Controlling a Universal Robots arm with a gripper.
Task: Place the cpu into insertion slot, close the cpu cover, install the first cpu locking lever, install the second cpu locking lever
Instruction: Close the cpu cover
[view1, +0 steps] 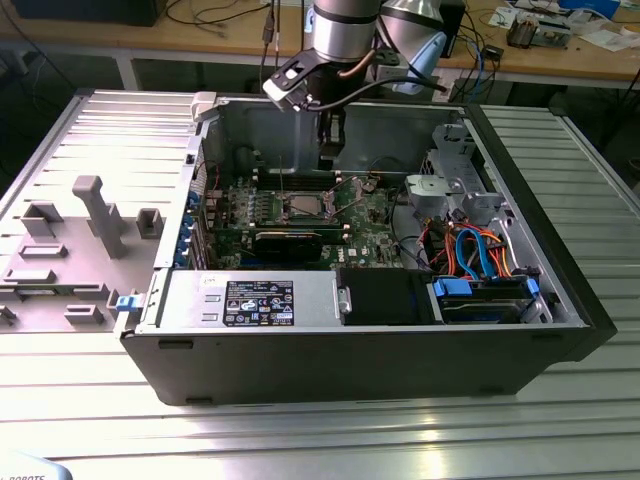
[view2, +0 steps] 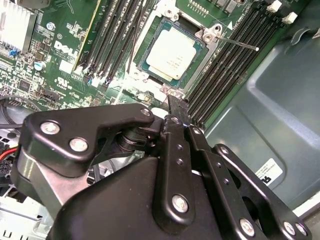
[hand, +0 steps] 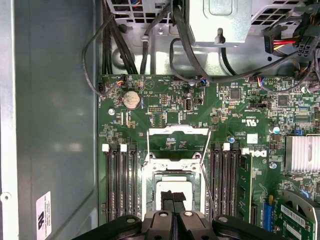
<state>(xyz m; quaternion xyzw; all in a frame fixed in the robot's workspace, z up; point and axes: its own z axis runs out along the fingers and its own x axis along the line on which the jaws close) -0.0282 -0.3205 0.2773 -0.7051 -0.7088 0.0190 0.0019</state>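
Ribbed metal table, with a wooden workbench of cables behind it. An open black computer case lies on its side, and a grey fixture tray sits at the exterior view's left.

- Gripper: my fingers are closed against each other, hanging inside the case well above the insertion slot. They do not touch it.
- Cpu: seated flat in the slot, with its dull silver top bare.
- Cpu cover: the silver frame is hinged up, away from the chip — not closed.
- Locking levers: one thin wire lever stands free beside the slot, and the second is on the opposite side. In the second wrist view one lever pokes out over the black memory slots.
- Writing, noted but not transcribed:
  - white logo lettering on the green board
  - a white sticker with dark print on the case wall
  - a black-and-white label on the power supply
- Also on the board: a coin cell and a finned heatsink.
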